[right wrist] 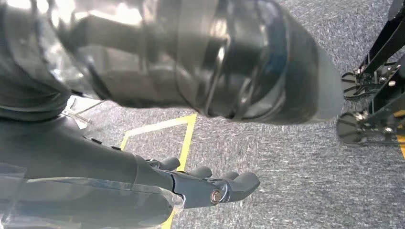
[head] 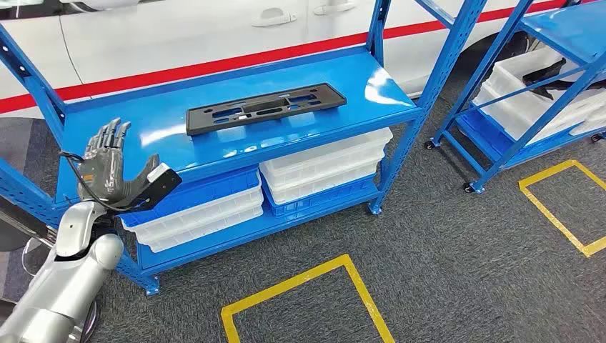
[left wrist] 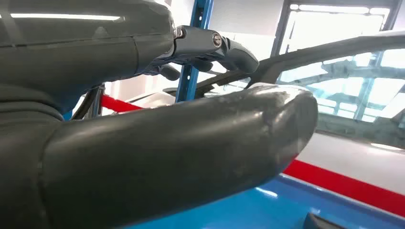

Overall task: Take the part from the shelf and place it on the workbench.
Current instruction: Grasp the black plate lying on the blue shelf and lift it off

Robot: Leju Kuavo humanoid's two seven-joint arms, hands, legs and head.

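A long flat black plastic part (head: pixel 265 107) with slots lies on the top board of the blue shelf (head: pixel 386 82), near its middle. My left hand (head: pixel 108 163) is raised at the shelf's left front corner, well left of the part, fingers spread and holding nothing. Close up, the left hand (left wrist: pixel 191 124) shows its thick thumb and straight fingers above the blue board, and a dark corner of the part (left wrist: pixel 317 222) peeks in. My right hand (right wrist: pixel 205 183) hangs over grey carpet with fingers loosely extended and nothing in them.
White bins in blue trays (head: pixel 325 168) fill the lower shelf. A second blue rack (head: pixel 543 86) with white bins stands at the right. A white car with a red stripe (head: pixel 214 43) is behind. Yellow floor squares (head: pixel 307 304) mark the grey carpet.
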